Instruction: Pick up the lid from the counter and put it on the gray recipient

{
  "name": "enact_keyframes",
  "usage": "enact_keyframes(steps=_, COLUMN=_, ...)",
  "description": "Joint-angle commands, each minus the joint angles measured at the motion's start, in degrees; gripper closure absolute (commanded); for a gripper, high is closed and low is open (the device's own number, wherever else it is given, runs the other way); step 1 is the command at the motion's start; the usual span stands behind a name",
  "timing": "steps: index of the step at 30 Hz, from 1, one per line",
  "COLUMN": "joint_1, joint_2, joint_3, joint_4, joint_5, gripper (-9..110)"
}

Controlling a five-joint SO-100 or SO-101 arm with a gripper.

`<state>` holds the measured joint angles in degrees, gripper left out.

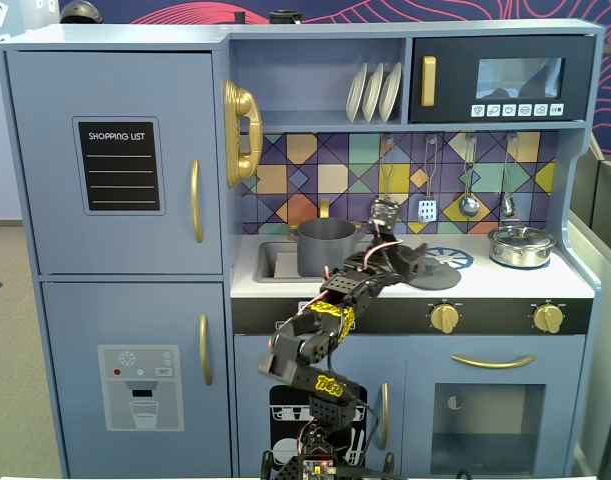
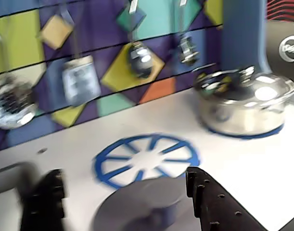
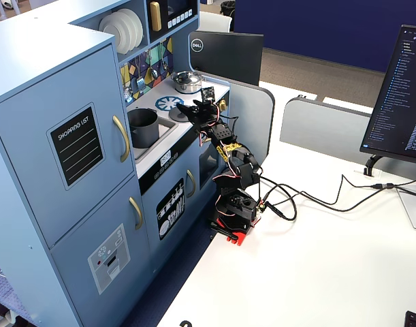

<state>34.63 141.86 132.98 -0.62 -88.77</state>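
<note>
Gripper [image 2: 122, 192] spread wide in the wrist view: one dark finger at lower left, the other at lower right, with the lid [image 2: 142, 207] lying between and below them. No pad visibly touches the disc, so I judge nothing is held yet. That picture is motion-blurred, so whether the fingers have reached the lid's height I cannot tell.

Landmark for places: the blue printed burner [image 2: 146, 158]. The lid lies flat on the counter [image 2: 233, 168], overlapping the burner's near edge, on the side toward the arm. In a fixed view the lid [image 1: 437, 273] shows as a dark disc at the counter's front, with the gripper [image 1: 417, 262] over its left part.

The gray recipient [image 1: 326, 246] stands left of the burner in that view, at the sink recess, open-topped and without a lid. The silver pot [image 1: 521, 245] sits right of the burner, well apart, with its own lid on.

Progress, as a judgement: early. The reach to the lid looks nearly made; closing on it, lifting, carrying left past the burner to the recipient and setting down are all left.

Arm pose: base on the table [image 3: 344, 266] in front of the kitchen, links rising in a zigzag to counter level, forearm stretched roughly level over the counter edge toward the burner, wrist pitched slightly down. In another fixed view the gripper [image 3: 189, 109] sits just short of the burner [image 3: 168, 103], and the recipient [image 3: 144, 127] lies nearer the camera.
</note>
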Motion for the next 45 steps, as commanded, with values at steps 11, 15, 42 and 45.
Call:
enact_keyframes(steps=11, joint_1=1.8, joint_2=-14.9, joint_3=-1.6, joint_4=-13.0, joint_5=-2.5, gripper=72)
enact_keyframes(steps=15, joint_1=0.7, joint_2=-20.0, joint_3=-3.8, joint_4=-15.6, joint_5=-2.7, gripper=73)
enact_keyframes(steps=42, joint_1=-0.9, joint_2=-33.5, joint_3=-10.9, joint_4=-18.0, joint_5=-3.2, gripper=102)
enact_keyframes(steps=45, joint_1=-1.1, joint_2=-32.8, joint_3=-10.8, joint_4=-17.5, joint_5=-2.5, gripper=102)
